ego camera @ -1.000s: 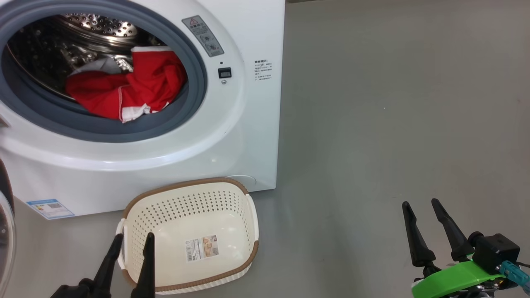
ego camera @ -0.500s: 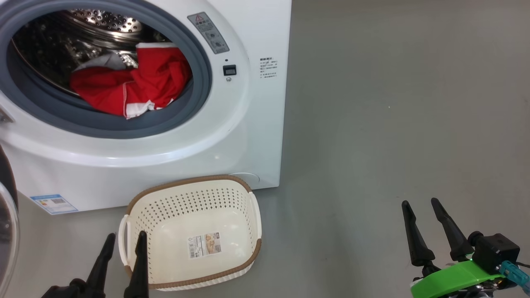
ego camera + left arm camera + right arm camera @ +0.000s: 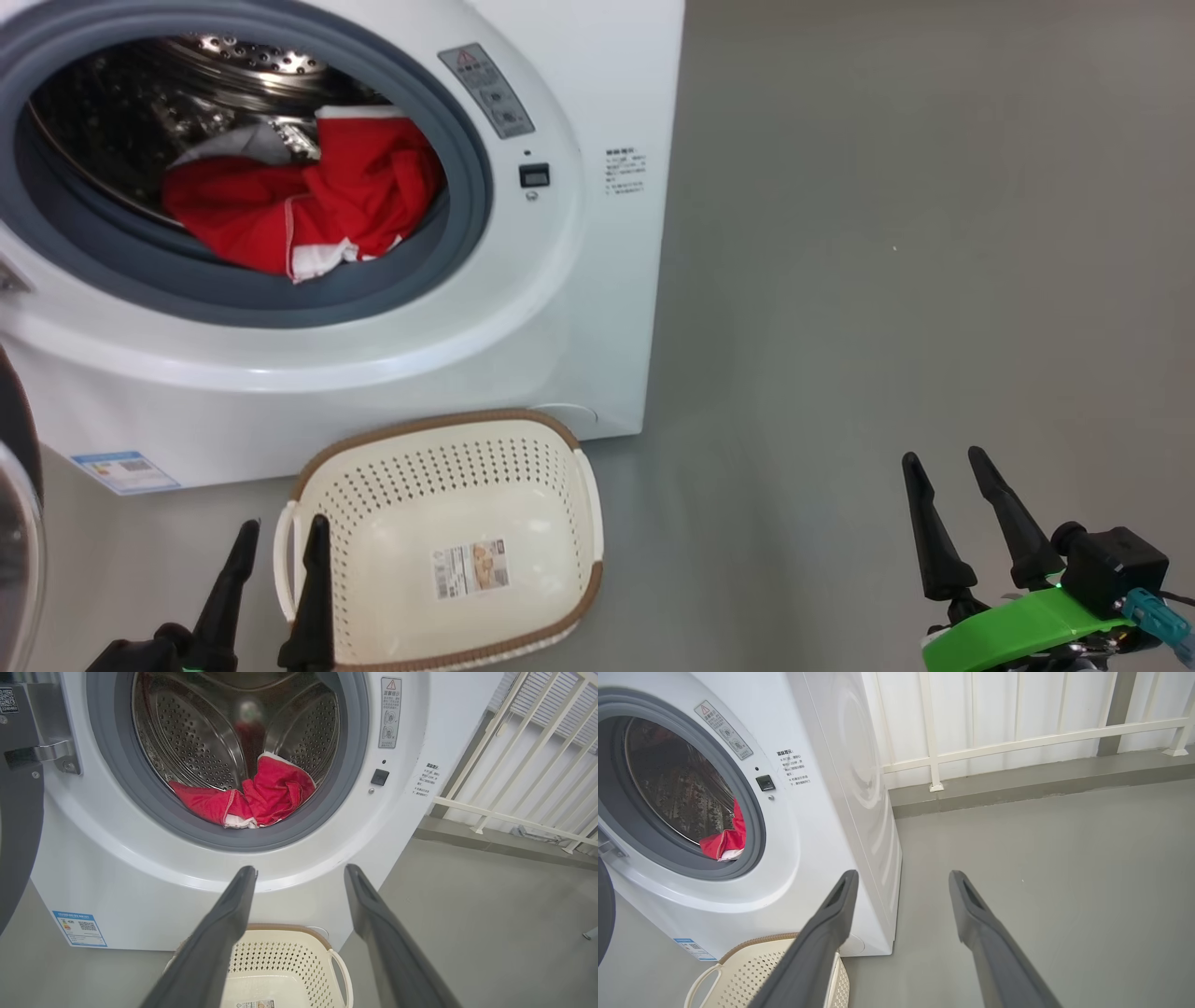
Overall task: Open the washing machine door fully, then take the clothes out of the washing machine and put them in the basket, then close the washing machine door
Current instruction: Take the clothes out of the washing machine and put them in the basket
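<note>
Clothes: red heap (image 3: pixel 299 210) with a white-edged hem, upper left of the head view, slumped at the drum's (image 3: pixel 233 56) front lip against the grey rubber ring (image 3: pixel 373 289).
Handling: probably soft, light and limp; likely to drape and drag on the ring.
Hold: the raised fold at the heap's right, pinched deep.
Washing machine door (image 3: pixel 18 826): swung out, left edge.
Basket (image 3: pixel 448 425): on the floor, lower centre, no clothes in it.
Left pincer (image 3: pixel 283 523): spread, empty, beside the basket's left handle.
Right pincer (image 3: pixel 941 455): spread, empty, lower right.

A warning triangle (image 3: pixel 391 684) heads the grey label (image 3: pixel 390 714) on the washing machine (image 3: pixel 140 882), above the left pincer (image 3: pixel 301 872); other print illegible.
</note>
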{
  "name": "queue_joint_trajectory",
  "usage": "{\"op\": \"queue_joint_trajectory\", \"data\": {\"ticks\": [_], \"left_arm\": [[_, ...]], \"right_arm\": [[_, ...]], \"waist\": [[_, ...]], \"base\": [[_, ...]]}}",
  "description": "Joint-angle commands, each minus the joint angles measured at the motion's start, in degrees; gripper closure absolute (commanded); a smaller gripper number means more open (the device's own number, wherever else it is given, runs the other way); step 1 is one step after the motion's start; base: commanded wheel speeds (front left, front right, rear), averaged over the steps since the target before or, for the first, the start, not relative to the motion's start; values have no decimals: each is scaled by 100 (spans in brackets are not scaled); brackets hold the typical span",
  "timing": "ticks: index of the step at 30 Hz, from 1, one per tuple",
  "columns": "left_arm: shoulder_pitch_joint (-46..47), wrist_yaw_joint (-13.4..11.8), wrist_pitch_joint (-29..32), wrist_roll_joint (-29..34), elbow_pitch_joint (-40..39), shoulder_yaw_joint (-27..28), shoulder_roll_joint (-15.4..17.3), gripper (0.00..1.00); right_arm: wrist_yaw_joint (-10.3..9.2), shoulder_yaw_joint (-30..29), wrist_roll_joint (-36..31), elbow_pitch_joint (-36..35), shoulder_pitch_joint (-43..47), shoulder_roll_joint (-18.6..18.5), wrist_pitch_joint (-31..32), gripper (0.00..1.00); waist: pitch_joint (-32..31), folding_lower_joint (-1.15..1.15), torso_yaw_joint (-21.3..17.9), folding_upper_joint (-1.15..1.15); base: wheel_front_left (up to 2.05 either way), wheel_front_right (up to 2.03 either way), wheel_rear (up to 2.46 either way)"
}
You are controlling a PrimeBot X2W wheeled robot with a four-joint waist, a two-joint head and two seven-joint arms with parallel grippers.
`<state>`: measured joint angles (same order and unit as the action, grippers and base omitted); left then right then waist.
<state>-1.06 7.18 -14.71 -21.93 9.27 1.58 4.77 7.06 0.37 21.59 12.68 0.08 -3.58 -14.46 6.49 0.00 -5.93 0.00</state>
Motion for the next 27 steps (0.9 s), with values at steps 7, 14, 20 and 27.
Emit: {"op": "queue_joint_trajectory", "data": {"ticks": [7,14,20,27], "left_arm": [[239,31,-29,165,-124,158,133,0],[250,31,-29,189,-110,81,110,0],[257,31,-29,195,-83,82,108,0],[388,31,-29,242,67,16,122,0]], "right_arm": [[43,114,8,-166,-182,-23,-54,0],[43,120,9,-163,-211,-16,-54,0],[43,130,7,-142,-219,-13,-54,0],[43,187,15,-142,-262,-3,-54,0]], "waist": [[44,0,65,0],[79,0,101,0],[87,0,102,0],[171,0,46,0]], "base": [[163,-179,16],[85,-85,0],[8,-8,0],[0,0,0]]}}
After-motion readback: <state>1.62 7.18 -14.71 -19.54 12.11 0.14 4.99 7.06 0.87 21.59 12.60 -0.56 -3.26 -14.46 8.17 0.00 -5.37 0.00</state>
